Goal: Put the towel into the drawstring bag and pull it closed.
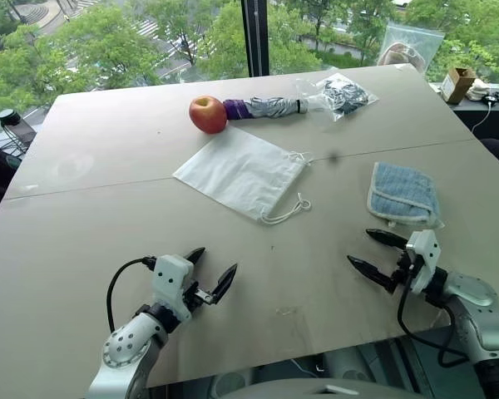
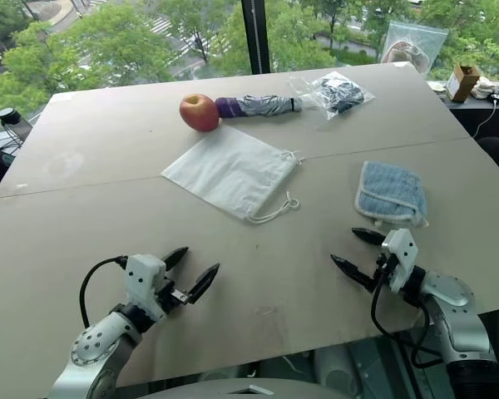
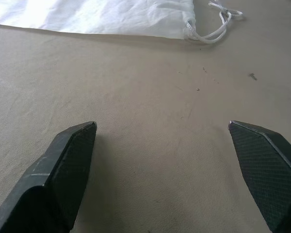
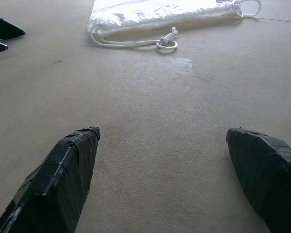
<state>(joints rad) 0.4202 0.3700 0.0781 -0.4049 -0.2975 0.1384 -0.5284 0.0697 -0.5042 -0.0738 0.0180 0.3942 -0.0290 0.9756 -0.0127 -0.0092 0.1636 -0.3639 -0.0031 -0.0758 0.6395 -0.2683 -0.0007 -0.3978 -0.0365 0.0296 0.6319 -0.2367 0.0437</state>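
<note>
Towel, head views: the towel [image 1: 403,194] lies folded and flat on the right side of the table [image 1: 83,249], light blue with pale edging, well apart from the drawstring bag [image 1: 241,172].
Drawstring bag, head views: flat near the table's middle, set at a slant, with its mouth and white cord loops [image 1: 287,212] toward the towel's side; nothing is inside it.
Far edge, head views: an apple [image 1: 208,114] touches the end of a folded umbrella [image 1: 262,108], and a clear plastic bag [image 1: 341,94] with dark contents sits just beside the umbrella's other end.
Left gripper, head views: the left gripper [image 1: 212,272] hovers low over bare table near the front edge, jaws spread wide and empty, well short of the bag.
Right gripper, head views: the right gripper [image 1: 376,253] is spread wide and empty too, near the towel's front edge but not touching it.
Left wrist view: two black fingers [image 3: 63,170] stand far apart over bare tabletop; ahead lies the bag's edge and its knotted cord.
Right wrist view: the taped fingers [image 4: 63,179] are equally wide, nothing between them; the bag's mouth and cord lie ahead, with the left gripper's fingertips at one side.
</note>
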